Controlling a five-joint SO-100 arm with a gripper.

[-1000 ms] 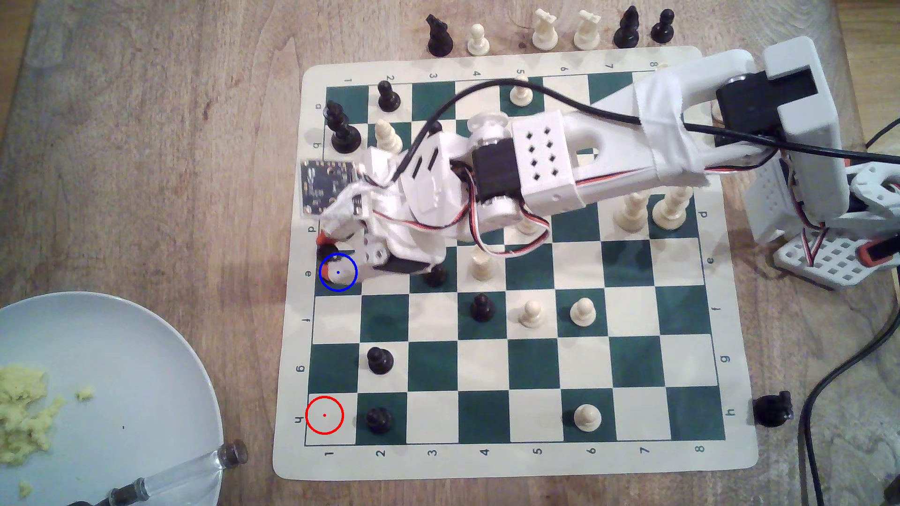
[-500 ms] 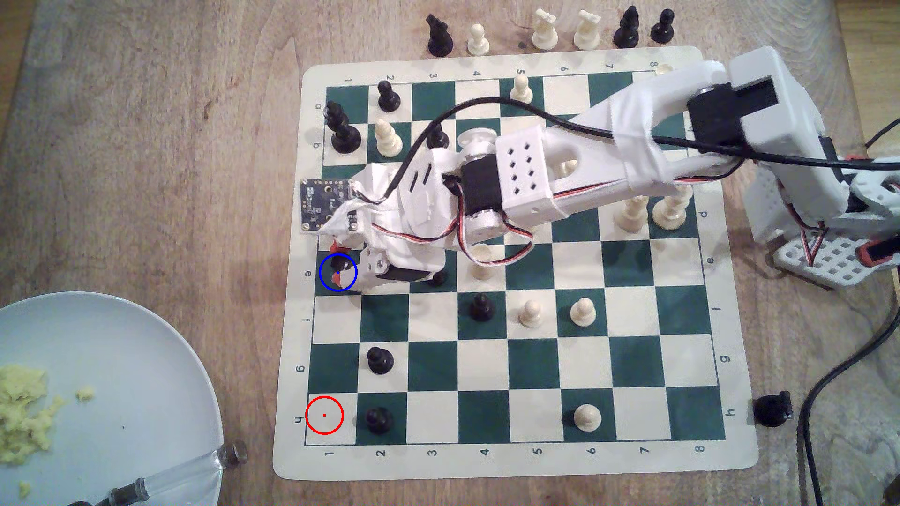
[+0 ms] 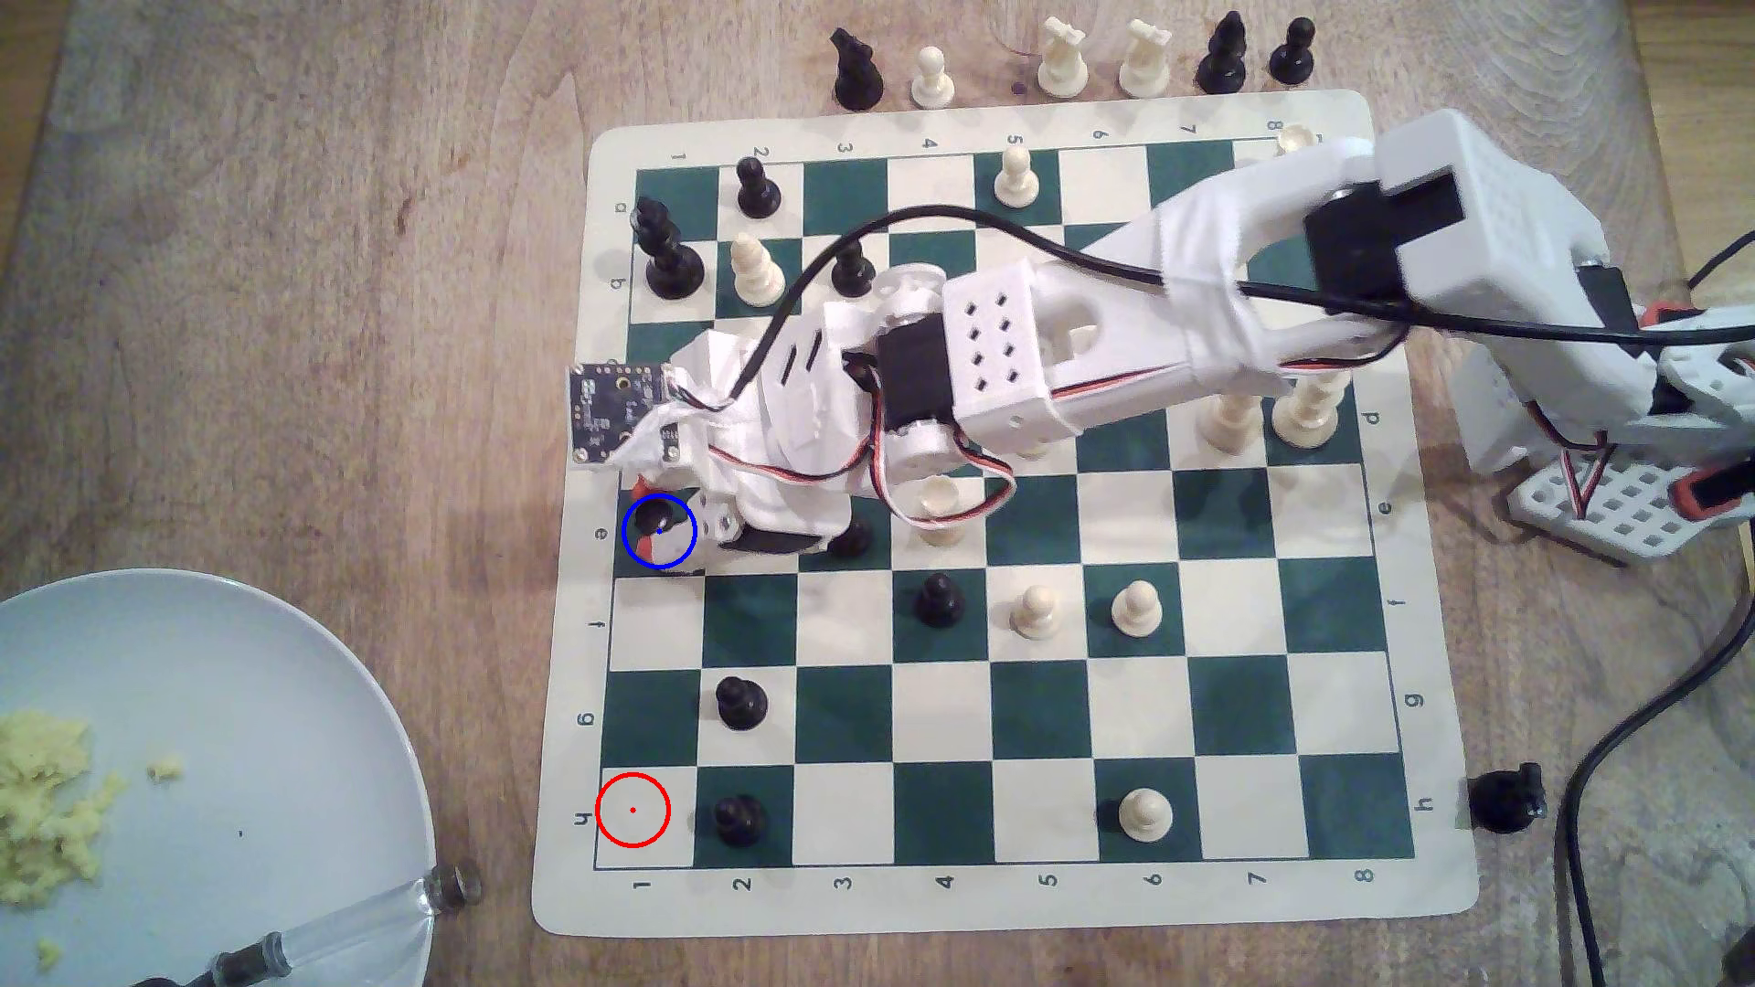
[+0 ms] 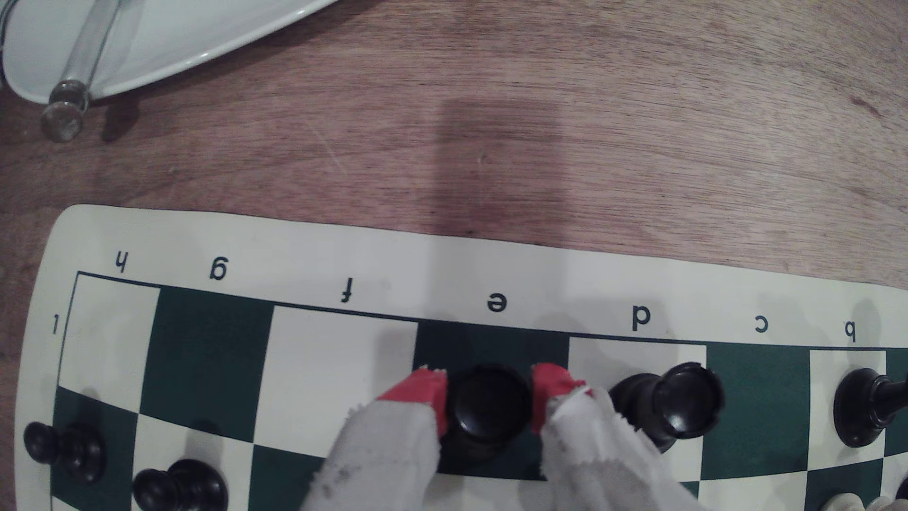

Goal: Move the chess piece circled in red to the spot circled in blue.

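Since the earlier frames the arm has lowered, so the black rook (image 3: 653,518) now sits inside the blue ring rather than just beyond it. The gripper (image 4: 490,410) straddles the rook, its red-tipped fingers (image 4: 426,393) pressed against either side of the piece's flat round top; they are closed on it. The rook stands on the dark green square (image 4: 491,346) in row e, first column, at the left edge of the chessboard (image 3: 1007,906) in the exterior view; whether its base rests fully on the square cannot be told. A taller black piece (image 4: 668,405) stands on the neighbouring cream square in row d, close to one finger. The cream corner square with the red ring (image 3: 632,810) is bare. A pale plate (image 3: 285,721) lies on the worktop (image 3: 285,285) near the board's left corner.
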